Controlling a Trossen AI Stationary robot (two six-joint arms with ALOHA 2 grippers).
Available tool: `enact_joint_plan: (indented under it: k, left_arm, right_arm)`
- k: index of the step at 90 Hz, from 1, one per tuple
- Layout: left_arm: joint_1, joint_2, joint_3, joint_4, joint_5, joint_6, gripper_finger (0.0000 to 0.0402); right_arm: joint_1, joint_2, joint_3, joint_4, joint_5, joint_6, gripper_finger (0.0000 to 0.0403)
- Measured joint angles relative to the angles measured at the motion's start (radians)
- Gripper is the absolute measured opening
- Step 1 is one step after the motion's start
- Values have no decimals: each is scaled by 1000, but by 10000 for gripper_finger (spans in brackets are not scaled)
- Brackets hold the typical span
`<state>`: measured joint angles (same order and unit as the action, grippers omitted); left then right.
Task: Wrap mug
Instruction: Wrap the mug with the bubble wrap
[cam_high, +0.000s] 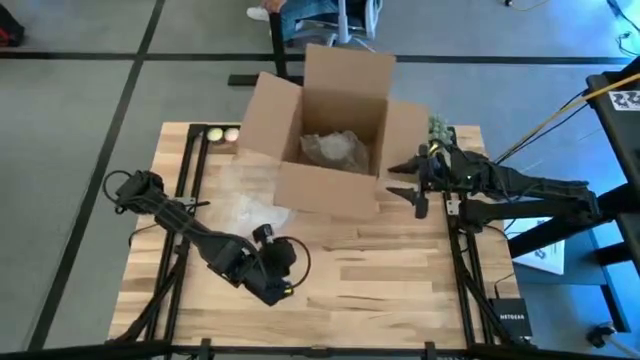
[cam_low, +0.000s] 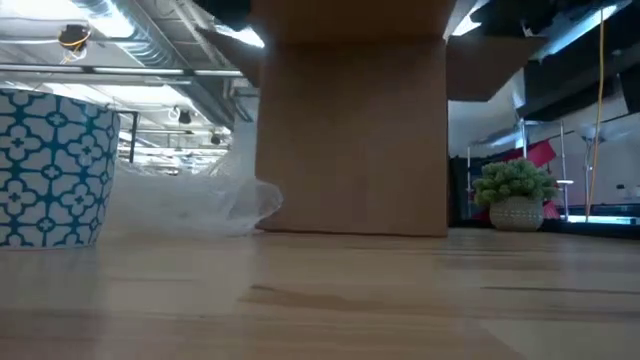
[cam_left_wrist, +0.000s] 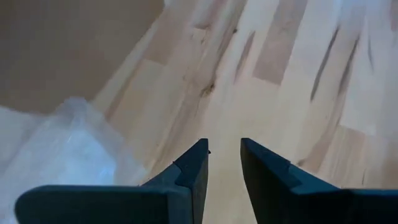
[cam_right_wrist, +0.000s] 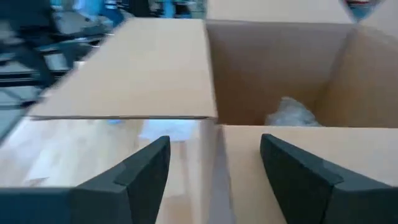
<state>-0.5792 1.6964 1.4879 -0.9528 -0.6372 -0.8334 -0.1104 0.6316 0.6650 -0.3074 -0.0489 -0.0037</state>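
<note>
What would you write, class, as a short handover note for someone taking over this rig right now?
Left pincer: low over the front of the table, slightly open, holding nothing.
Right pincer: open, empty, at the right flap of the cardboard box.
Plastic wrap lies left of the box; a wrapped bundle sits inside the box.
The patterned mug stands unwrapped.
Left: wrap the mug.
</note>
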Motion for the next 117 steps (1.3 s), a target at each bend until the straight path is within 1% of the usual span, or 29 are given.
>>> enact_joint_plan:
  k: [13,21,37,56,74,81,88,97,101,105,117]
  left_arm:
    - [-4,-34,0,-16,-21,-3,78]
    - [-4,-53,0,-32,-22,-3,78]
    - [6,-77,0,-111,-34,-5,78]
    - [32,-96,0,-173,-31,-2,78]
    - [39,-103,0,-173,-27,30,78]
    - [39,-106,0,-174,-27,30,78]
    - [38,-107,0,-184,-27,25,78]
    - [37,-107,0,-195,-24,17,78]
    - [37,-107,0,-193,-24,15,78]
    - [37,-107,0,-193,-24,16,78]
    - [37,-107,0,-191,-24,21,78]
  right_arm:
    - [0,-8,0,0,-39,0,236]
    - [0,-8,1,8,-41,0,236]
    - [0,-7,1,78,-53,-3,236]
    - [0,9,1,181,-166,7,236]
    - [2,98,1,233,-313,59,236]
    - [26,126,1,229,-355,84,236]
    - [68,139,1,204,-362,103,236]
    - [129,146,2,168,-359,142,236]
    - [161,151,2,140,-325,157,236]
    - [195,158,3,103,-268,161,236]
    - [289,222,2,-18,-41,158,236]
